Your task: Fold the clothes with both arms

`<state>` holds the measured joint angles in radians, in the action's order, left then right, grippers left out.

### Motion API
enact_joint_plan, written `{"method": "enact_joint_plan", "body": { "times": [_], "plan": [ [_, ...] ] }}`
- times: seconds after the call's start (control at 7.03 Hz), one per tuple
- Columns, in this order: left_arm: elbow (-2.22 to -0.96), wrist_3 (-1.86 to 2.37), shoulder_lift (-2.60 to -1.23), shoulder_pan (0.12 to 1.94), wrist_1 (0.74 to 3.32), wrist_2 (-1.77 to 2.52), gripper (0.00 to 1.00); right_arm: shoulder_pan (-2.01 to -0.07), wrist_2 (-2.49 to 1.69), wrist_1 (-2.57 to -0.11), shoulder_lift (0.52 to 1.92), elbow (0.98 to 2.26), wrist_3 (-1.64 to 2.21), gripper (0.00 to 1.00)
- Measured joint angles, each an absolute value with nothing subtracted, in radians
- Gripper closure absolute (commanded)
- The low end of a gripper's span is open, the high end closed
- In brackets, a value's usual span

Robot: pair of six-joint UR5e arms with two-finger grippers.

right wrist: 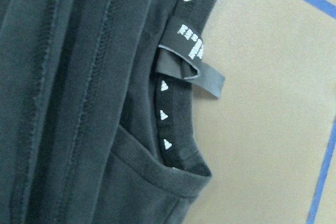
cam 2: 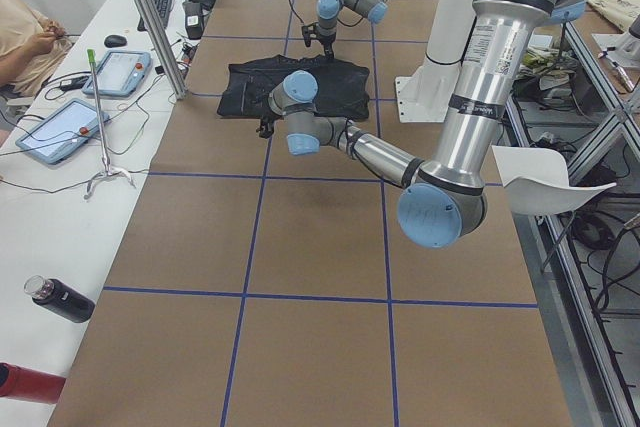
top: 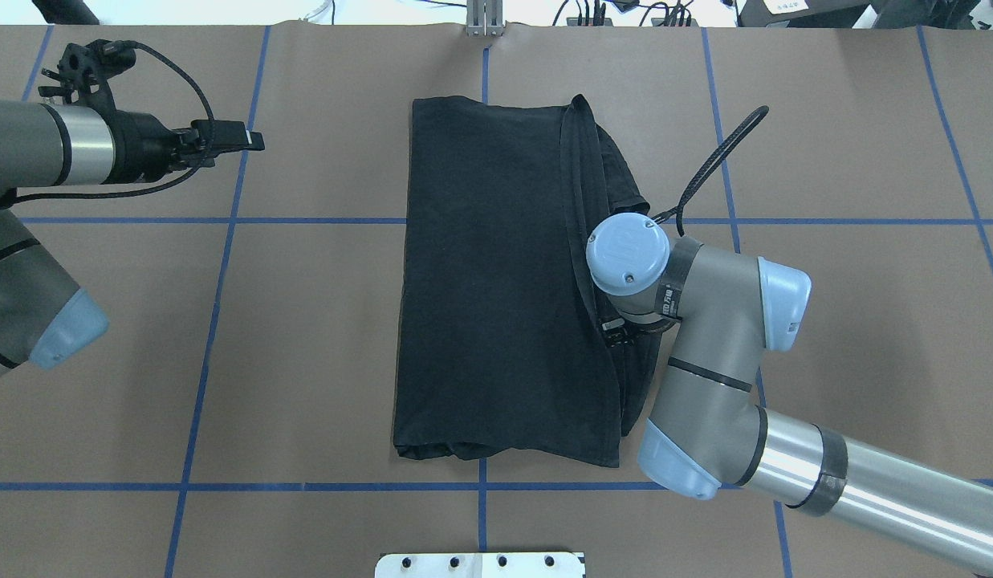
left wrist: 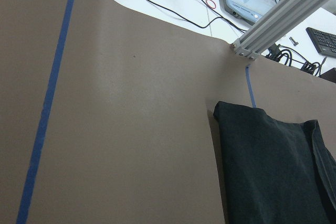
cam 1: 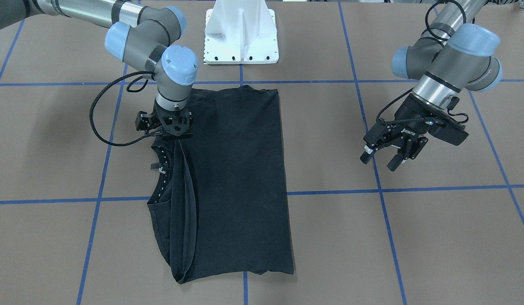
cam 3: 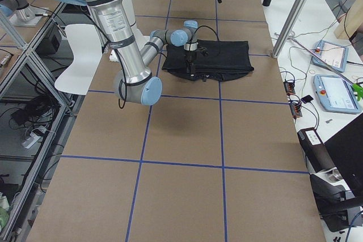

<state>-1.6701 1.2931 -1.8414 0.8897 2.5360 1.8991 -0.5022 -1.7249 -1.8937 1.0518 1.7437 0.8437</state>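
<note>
The black short-sleeved T-shirt (cam 1: 236, 169) lies folded in a long strip on the brown table (cam 1: 414, 245), with its long axis running straight out from the white pedestal base (cam 1: 241, 38). Your black two-finger right gripper (cam 1: 173, 127) is down on its collar-side long edge and is much the nearer, though you cannot tell whether it is clamped. The black left gripper (cam 1: 379, 159) hangs well off the opposite edge, fingers apart.

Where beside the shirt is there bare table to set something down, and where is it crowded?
Bare: the table between the T-shirt and the left gripper, and the strip between shirt and white base. Crowded: the collar side, where the right gripper and right arm stand over the cloth.
</note>
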Motion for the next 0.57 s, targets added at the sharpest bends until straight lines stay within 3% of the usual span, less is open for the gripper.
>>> {"method": "enact_joint_plan", "body": {
  "times": [0.28, 0.57],
  "plan": [
    [-1.676, 1.292, -1.842, 0.889, 2.534, 1.900, 0.00, -0.510, -1.726, -1.912, 1.046, 1.777, 0.846, 0.00],
    [-1.676, 1.292, -1.841, 0.889, 2.533, 1.901, 0.00, -0.530, -1.744, -1.909, 0.941, 1.688, 0.860, 0.00]
  ]
}}
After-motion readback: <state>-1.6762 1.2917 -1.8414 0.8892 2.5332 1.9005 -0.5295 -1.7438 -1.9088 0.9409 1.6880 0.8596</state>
